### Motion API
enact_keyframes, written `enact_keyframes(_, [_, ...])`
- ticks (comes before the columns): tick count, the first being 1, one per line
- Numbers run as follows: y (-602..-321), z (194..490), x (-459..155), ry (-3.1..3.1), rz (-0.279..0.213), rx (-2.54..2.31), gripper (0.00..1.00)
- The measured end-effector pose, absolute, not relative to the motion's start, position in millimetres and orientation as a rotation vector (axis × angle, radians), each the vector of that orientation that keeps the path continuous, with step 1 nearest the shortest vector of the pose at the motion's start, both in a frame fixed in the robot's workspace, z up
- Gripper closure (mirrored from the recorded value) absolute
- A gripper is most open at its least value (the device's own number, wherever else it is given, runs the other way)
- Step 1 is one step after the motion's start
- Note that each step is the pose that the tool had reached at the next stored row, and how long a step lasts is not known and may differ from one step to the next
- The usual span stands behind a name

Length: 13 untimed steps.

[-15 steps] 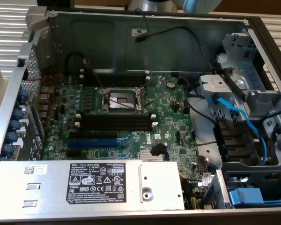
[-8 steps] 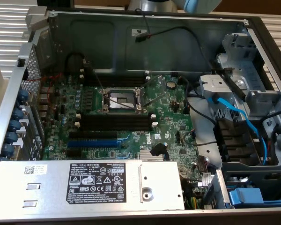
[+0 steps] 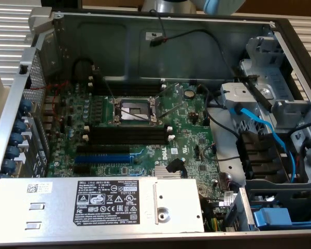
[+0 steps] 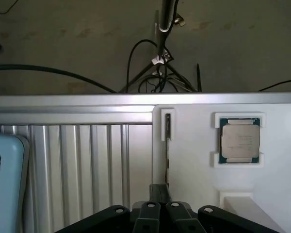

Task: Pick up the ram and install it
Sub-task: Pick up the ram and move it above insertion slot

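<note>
White plastic is what sits ahead of my gripper point(image 4: 160, 190): a holder point(image 4: 194, 160) with a narrow groove, and the ram point(image 4: 167, 128) stands on edge in that groove, running straight away from my fingertips. My fingers are clenched, and the near end of the ram disappears behind them, but I am not gripping it there. The rest of the stick lies in the groove, so it has not been lifted out yet. Just to one side of the ram, a processor point(image 4: 240, 141) rests in its own square recess in the same holder.

In the exterior view, the open case shows the board point(image 3: 197, 140) with its black slots point(image 3: 127, 136) empty and their white clips at the ends. No stick is seated there.

As I read it, the task is at its start. The grasp, the lift, the carry to the board and the seating are all left to do.
</note>
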State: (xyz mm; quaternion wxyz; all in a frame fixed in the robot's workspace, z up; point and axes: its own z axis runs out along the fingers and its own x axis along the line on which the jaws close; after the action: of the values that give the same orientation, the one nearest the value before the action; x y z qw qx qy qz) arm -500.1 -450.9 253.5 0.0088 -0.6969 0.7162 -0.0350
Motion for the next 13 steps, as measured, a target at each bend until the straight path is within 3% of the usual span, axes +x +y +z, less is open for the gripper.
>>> enact_keyframes(13, [-442, 230, -505, 2.236, -0.106, -2.176, 0.89])
